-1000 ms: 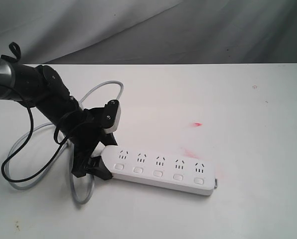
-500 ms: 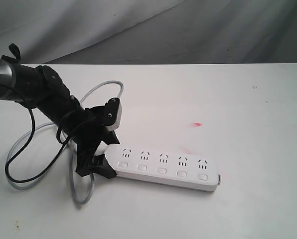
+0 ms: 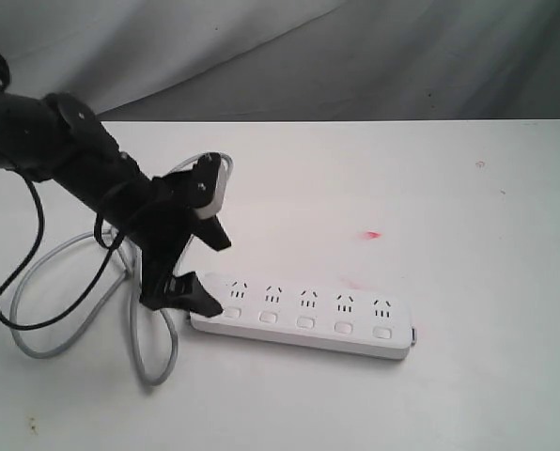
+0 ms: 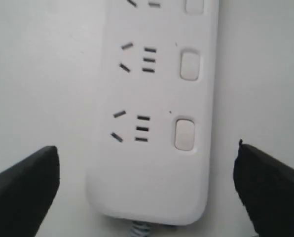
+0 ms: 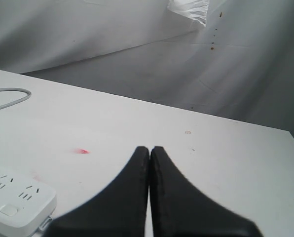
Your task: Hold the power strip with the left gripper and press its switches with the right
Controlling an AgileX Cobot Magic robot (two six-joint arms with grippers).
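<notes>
The white power strip (image 3: 303, 315) lies flat on the white table, its row of switches (image 3: 305, 321) along the near side. My left gripper (image 3: 212, 271) hovers open over the strip's cord end, one finger on each side. In the left wrist view the strip (image 4: 152, 123) sits between the black fingers (image 4: 23, 190) with a clear gap on both sides; two switches (image 4: 184, 134) show fully. The right gripper (image 5: 150, 150) is shut and empty above the table, with the strip's far end (image 5: 14, 202) off to one side. It is out of the exterior view.
The grey cord (image 3: 139, 348) loops on the table left of the strip, under the left arm, beside a thin black cable (image 3: 17, 301). Red smudges (image 3: 371, 234) mark the tabletop. A grey cloth backdrop (image 3: 355, 56) hangs behind the table's far edge.
The left gripper's jaws have spread wider and let go of the strip's end, and the left arm has risen. The strip first slid slightly right, then stayed put.
</notes>
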